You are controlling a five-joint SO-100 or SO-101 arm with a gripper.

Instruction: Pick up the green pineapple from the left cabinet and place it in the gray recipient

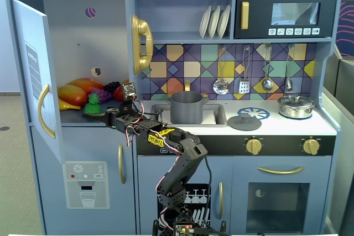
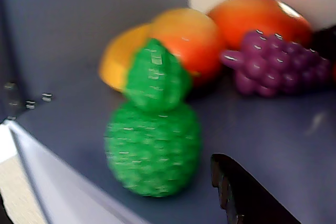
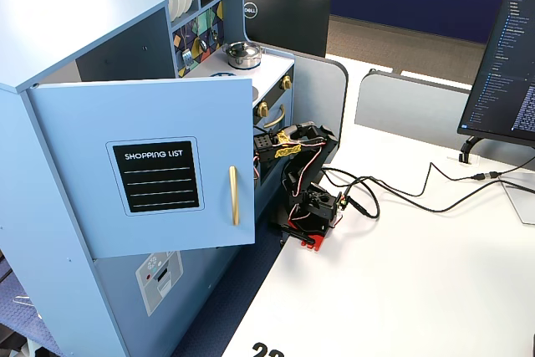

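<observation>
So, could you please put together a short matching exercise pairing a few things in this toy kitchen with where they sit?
Things:
1. bumpy green toy pineapple
2. matte gray cylindrical pot
3. shiny silver lidded pot
4. white plates

Places:
A. upper shelf beside the microwave
B. in the sink
C. open left cabinet, in front of the other fruit
D. countertop, far right in a fixed view

Pairs: 1-C, 2-B, 3-D, 4-A
</observation>
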